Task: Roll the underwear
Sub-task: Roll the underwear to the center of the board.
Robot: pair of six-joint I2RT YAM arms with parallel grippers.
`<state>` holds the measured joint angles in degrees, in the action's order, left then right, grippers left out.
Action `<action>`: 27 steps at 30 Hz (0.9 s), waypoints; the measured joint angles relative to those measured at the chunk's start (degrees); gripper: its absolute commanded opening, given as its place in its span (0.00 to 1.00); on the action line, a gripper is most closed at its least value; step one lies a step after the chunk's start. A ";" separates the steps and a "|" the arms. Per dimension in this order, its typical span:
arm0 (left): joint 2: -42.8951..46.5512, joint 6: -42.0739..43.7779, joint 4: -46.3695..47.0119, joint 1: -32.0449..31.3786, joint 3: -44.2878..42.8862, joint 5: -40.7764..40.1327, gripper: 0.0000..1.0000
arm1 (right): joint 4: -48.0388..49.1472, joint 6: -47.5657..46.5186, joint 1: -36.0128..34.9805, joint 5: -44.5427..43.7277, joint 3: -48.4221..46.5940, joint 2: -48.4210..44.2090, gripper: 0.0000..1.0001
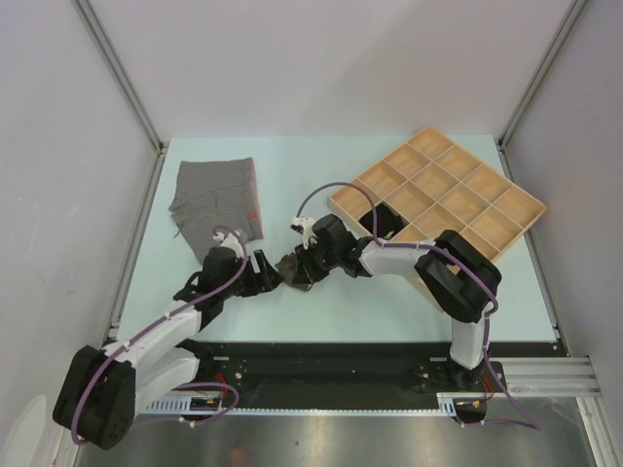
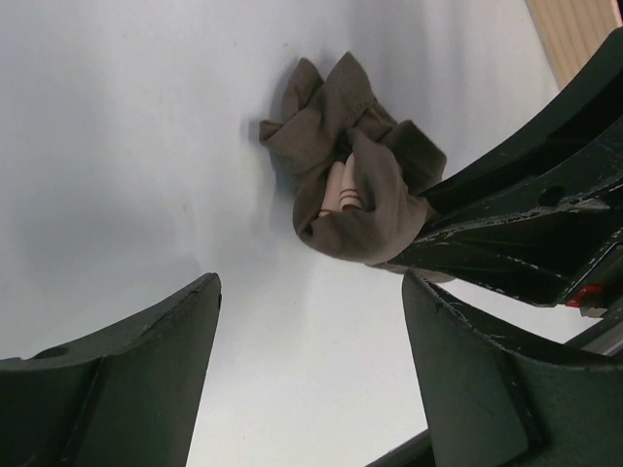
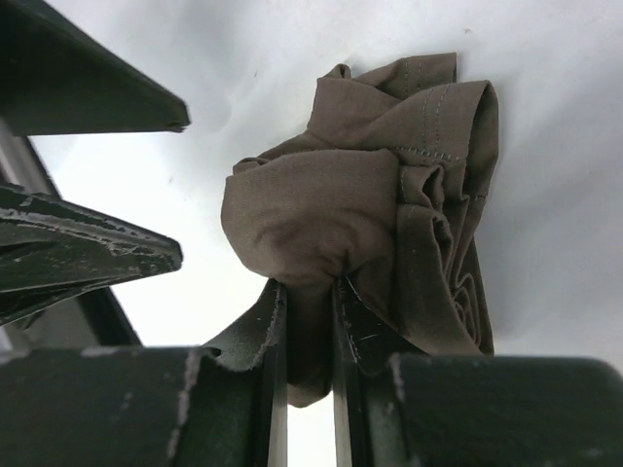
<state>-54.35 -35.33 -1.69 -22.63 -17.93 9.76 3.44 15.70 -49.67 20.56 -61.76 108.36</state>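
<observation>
The dark brown brief (image 3: 360, 204) sits as a loose bundle on the table (image 1: 321, 165), at the front middle between both arms. The right gripper (image 3: 307, 331) is closed narrow on a fold at its edge. The left gripper (image 2: 311, 287) stands wide open just beside it, holding nothing. The roll does not look tight. I think the left should press the free end while the right turns slowly, so the layers do not slip. The grey brief (image 1: 219, 199) lies flat at the far left.
</observation>
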 measured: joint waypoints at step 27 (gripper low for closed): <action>-23.41 -1.73 23.52 -1.42 -3.52 5.92 0.28 | -2.40 3.61 6.95 14.47 -4.07 4.94 0.18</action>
<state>-77.76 -37.06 21.82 -24.05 -21.45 15.68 1.04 19.31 -42.72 35.03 -65.82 113.30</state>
